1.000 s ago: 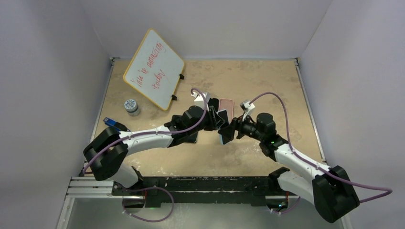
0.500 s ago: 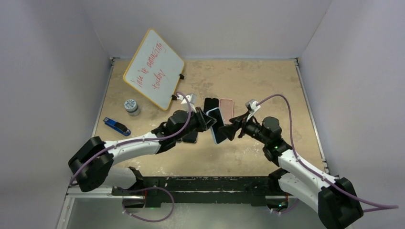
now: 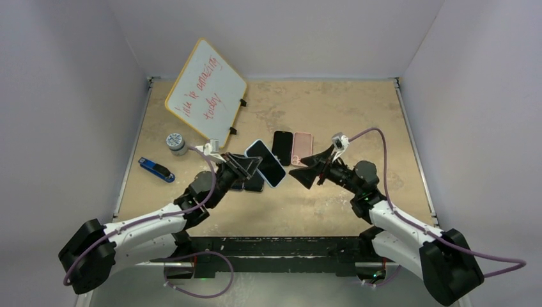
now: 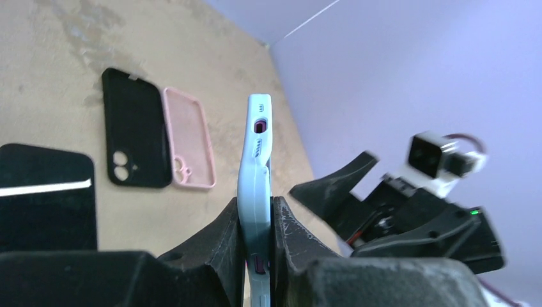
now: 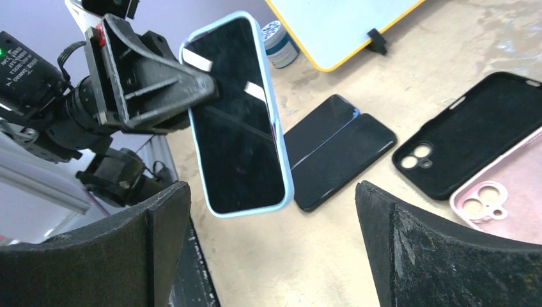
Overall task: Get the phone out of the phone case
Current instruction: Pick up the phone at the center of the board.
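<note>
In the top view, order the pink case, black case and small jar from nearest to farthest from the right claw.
1. pink case, beside the right claw.
2. black case, left of it.
3. small jar, far left.

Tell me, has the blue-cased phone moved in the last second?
Yes. The blue-cased phone, clamped by the left gripper, went left: from near the pink case to left of the black case.

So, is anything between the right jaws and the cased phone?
Nothing visible. The blue-cased phone, clamped by the left gripper, hangs in open air facing the right gripper, whose jaws stand open. The black case and pink case lie on the table.
</note>
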Motion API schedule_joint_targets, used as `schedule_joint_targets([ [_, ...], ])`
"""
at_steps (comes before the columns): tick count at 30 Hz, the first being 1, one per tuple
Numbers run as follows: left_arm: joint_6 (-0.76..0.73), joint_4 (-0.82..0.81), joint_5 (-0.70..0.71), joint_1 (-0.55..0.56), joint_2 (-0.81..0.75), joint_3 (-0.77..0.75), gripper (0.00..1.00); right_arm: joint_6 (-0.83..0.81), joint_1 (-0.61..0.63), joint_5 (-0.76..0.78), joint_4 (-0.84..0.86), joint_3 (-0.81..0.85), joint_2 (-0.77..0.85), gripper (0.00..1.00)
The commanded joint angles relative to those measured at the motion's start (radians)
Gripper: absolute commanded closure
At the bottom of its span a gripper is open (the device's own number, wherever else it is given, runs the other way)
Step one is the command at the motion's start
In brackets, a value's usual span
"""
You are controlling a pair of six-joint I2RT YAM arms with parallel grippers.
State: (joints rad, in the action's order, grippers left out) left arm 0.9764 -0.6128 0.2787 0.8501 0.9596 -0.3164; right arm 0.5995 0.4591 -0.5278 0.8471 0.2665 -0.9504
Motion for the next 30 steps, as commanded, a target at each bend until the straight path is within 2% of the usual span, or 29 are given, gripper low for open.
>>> schedule_joint_targets([
  [1,0.081,-0.267,0.062,-0.006,-0.069,0.026,1.00,0.109,0.019,-0.065,0.212,-0.018,-0.039,0.01],
  [5,0.120,-0.352,0.061,-0.006,-0.065,0.041,1.00,0.132,0.056,-0.074,0.288,-0.023,-0.059,0.01],
  [12,0.183,-0.556,0.048,-0.005,0.032,0.070,1.00,0.138,0.144,-0.056,0.380,-0.014,-0.110,0.03],
  [30,0.226,-0.671,-0.001,-0.006,0.056,0.098,1.00,0.224,0.204,-0.116,0.688,0.007,-0.292,0.44],
])
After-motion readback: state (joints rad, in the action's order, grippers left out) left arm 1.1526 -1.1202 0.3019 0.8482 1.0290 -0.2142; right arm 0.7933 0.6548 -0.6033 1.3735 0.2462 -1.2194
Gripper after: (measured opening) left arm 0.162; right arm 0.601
